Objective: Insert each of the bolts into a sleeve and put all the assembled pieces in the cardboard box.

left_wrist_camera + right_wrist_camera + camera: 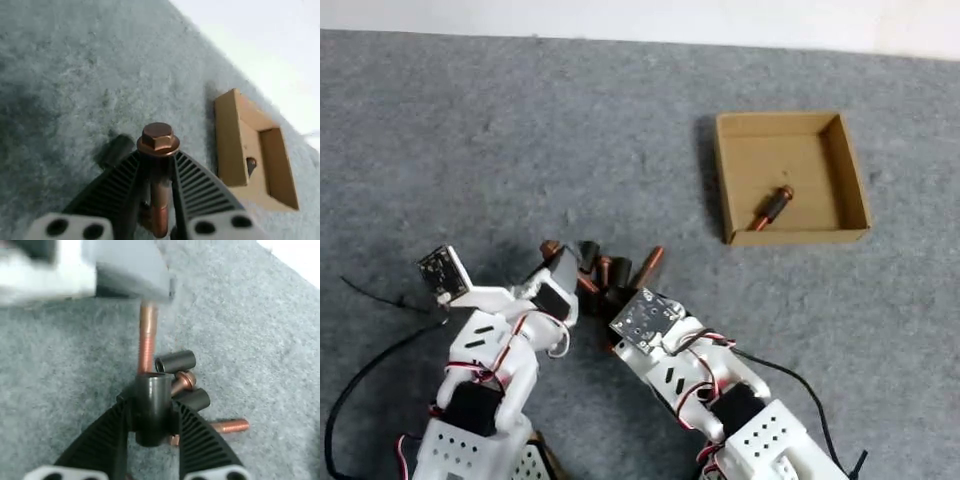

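**Bolt tip at the sleeve's mouth, lower centre**

We see a grey carpeted surface [470,130] across the high view. The left arm [485,370] comes in from the lower left of the frame and the right arm [740,400] from the lower right, and their tips are close together at lower centre. The cardboard box [722,180] sits at the upper right, well apart from them, with one assembled piece [772,208] lying inside. The left hand [158,157] is clamped on a copper bolt [158,139] just below its hex head. The right hand [151,407] grips a black sleeve [151,390]. The bolt's tip is at the sleeve's open mouth, but we cannot tell whether it has entered. Just beside them lie three loose sleeves [176,361] and three loose bolts [227,427].
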`<action>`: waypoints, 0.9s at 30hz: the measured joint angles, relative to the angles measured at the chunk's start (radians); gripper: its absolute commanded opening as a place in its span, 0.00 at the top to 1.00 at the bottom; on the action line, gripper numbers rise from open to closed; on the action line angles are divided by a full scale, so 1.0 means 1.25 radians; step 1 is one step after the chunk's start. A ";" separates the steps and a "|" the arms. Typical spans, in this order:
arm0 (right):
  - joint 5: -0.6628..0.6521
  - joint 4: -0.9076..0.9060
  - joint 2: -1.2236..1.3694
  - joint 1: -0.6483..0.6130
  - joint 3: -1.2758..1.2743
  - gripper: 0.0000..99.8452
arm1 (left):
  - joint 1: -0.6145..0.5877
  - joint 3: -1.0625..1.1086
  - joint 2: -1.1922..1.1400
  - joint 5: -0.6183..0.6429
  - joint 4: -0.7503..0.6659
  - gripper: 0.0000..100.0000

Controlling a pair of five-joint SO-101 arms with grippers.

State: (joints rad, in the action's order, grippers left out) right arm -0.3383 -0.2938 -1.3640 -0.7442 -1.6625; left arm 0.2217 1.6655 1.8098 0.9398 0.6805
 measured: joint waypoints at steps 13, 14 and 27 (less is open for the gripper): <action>0.000 0.000 0.000 0.000 0.000 1.00 | -0.023 -0.036 0.000 0.004 0.004 0.99; 0.000 0.000 0.000 0.000 0.000 1.00 | -0.031 -0.047 0.000 0.006 0.004 0.99; -0.001 0.000 0.001 0.001 0.000 1.00 | 0.048 -0.072 0.001 0.004 0.020 0.99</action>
State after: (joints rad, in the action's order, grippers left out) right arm -0.3399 -0.2938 -1.3625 -0.7426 -1.6625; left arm 0.2816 1.5750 1.8113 0.9444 0.7050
